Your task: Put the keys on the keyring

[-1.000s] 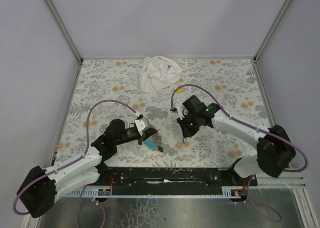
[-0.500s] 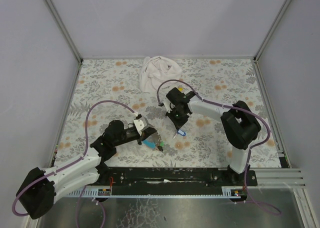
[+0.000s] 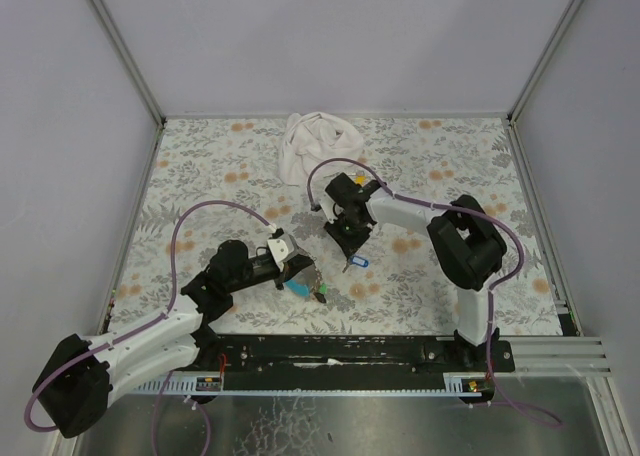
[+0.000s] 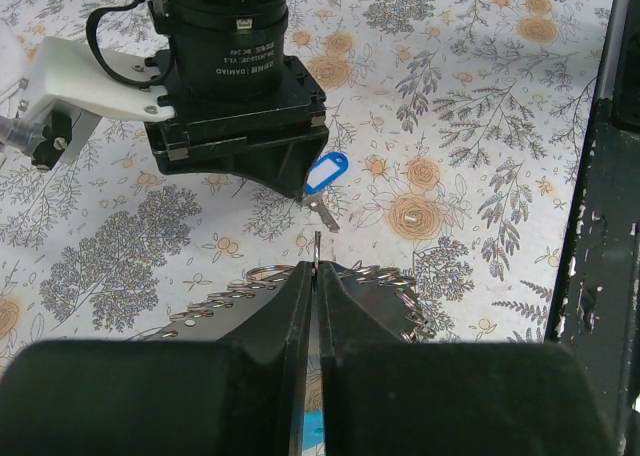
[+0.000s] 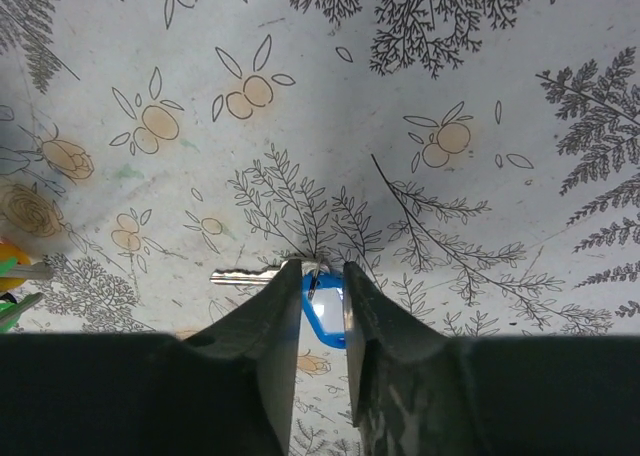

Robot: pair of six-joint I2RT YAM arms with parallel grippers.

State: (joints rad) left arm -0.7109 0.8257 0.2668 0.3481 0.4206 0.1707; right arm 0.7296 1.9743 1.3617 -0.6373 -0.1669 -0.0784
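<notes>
My left gripper [image 3: 303,274] is shut on the thin metal ring of the keyring [image 4: 316,244], whose edge stands up between its fingertips [image 4: 300,276]. The blue strap [image 3: 300,287] and a green-capped key [image 3: 322,296] hang by that gripper near the table's front. My right gripper [image 3: 348,253] points down at the table, just right of the left one. Its jaws stand slightly apart. The blue-capped key [image 5: 326,314] lies on the table between its fingers, with the silver blade [image 5: 240,275] pointing left. In the left wrist view the same blue key [image 4: 325,173] lies right under the right gripper [image 4: 300,191].
A crumpled white cloth [image 3: 318,146] lies at the back middle of the flowered table [image 3: 200,166]. Metal frame posts and grey walls close in both sides. The black base rail [image 3: 340,348] runs along the near edge. Green and yellow key caps [image 5: 10,306] show at the right wrist view's left edge.
My right arm has swung left toward the left gripper, carrying the blue key. Its jaws have since parted and the key now rests on the table. The left arm has not moved.
</notes>
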